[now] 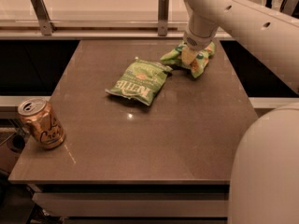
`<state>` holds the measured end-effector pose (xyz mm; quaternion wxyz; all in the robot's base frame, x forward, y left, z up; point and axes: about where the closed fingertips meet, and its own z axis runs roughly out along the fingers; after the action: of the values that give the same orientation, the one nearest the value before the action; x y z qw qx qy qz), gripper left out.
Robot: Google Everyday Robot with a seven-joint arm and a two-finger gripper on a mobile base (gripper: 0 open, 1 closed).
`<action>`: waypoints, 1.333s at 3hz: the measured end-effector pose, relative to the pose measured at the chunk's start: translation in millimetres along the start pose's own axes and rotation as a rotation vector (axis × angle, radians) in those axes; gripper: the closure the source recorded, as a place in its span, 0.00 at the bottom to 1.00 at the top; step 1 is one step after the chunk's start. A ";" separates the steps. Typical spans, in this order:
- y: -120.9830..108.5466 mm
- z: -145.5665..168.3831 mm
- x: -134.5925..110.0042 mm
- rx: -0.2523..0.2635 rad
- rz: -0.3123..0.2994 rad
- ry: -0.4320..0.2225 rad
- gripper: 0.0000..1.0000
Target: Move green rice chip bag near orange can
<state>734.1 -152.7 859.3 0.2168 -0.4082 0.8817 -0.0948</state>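
The green rice chip bag [198, 63] lies crumpled at the far right of the table, bright green with tan chip pictures. My gripper [188, 56] comes down from the upper right and grips the middle of the bag, which bunches up around it. The orange can [41, 123] stands upright at the table's near left corner, copper-orange with dark script and a silver top. The whole table width lies between bag and can.
A duller green Kettle chip bag [138, 81] lies flat in the middle of the brown table [154, 139], just left of the rice chip bag. A railing with metal posts [163, 7] runs behind the table. My white arm fills the right side.
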 end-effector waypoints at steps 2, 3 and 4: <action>-12.7 -42.0 -0.6 0.079 -0.002 0.050 1.00; -7.1 -69.7 4.8 0.107 -0.012 0.051 1.00; 2.4 -95.0 14.4 0.122 -0.009 0.042 1.00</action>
<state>680.6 -163.0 938.5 0.2222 -0.3959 0.8769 -0.1581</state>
